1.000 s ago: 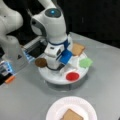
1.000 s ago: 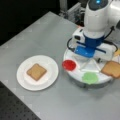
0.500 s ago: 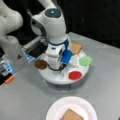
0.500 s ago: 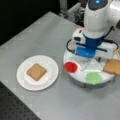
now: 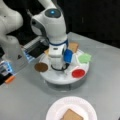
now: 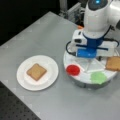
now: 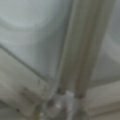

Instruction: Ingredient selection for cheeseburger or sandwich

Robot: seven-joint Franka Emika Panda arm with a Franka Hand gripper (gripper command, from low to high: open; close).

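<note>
**Front views: arm down over the ingredient tray, one toast on the plate**

In both front views, gripper (image 5: pixel 58 65) lowered into the middle of the round white tray (image 5: pixel 62 78), fingertips hidden behind the arm's body; finger state impossible to tell. Around the tray rim: brown patty (image 5: pixel 41 67), red disc (image 5: pixel 78 73), green leaf (image 5: pixel 85 58), second toast (image 5: pixel 73 46). Well apart from the tray, white plate (image 6: pixel 25 80) on the grey table (image 6: pixel 35 35), carrying a single toast square (image 6: pixel 36 71). No stack built beyond that. Wrist view: only blurred pale tray surface close up.
</note>
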